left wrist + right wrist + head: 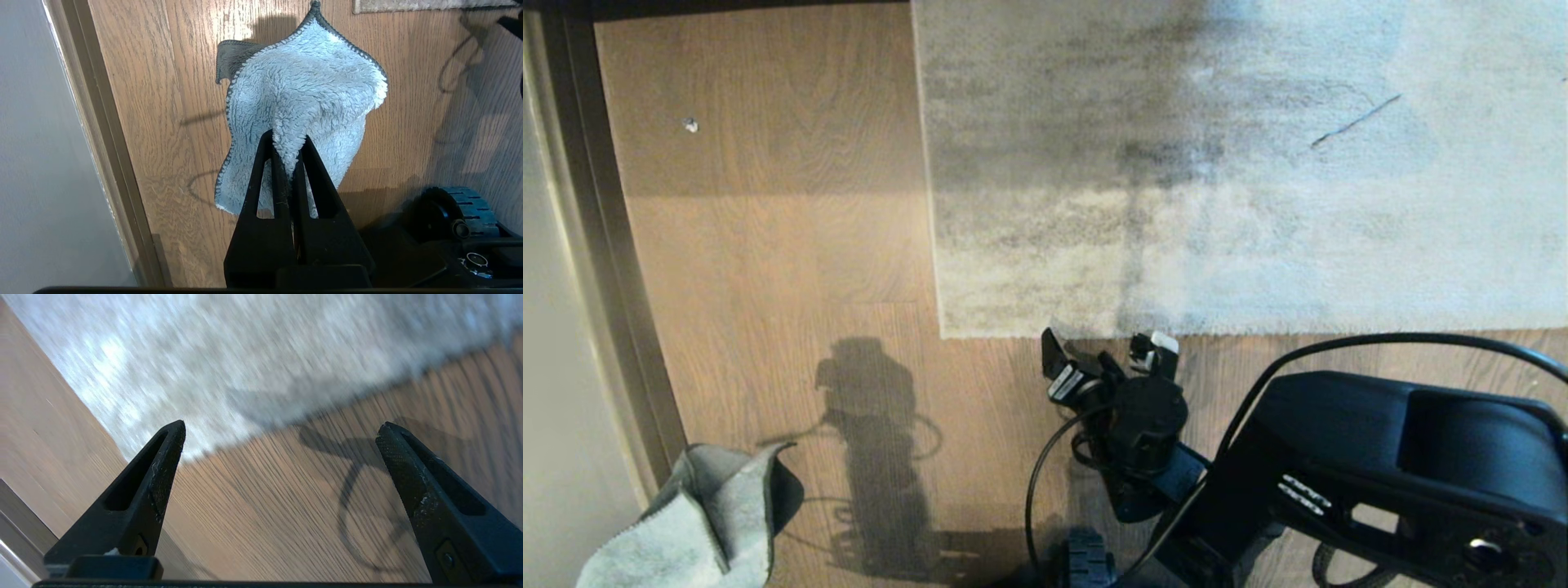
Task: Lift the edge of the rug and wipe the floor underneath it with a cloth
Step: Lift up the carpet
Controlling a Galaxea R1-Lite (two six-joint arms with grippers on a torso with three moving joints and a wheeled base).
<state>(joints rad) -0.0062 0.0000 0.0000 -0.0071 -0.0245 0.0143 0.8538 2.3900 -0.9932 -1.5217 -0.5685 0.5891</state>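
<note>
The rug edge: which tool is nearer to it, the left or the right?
Right. The right tool hangs open just short of the rug edge. The left tool is far off by the skirting, shut on the cloth.

I'm looking down at what reads as a room in a home, likely a living space. The floor (768, 269) is light brown wood-grain planks, and a large pale grey mottled rug (1241, 163) with short pile lies flat on it. Along my left runs a dark brown skirting strip (613, 269) under a plain pale wall (556, 367).
</note>
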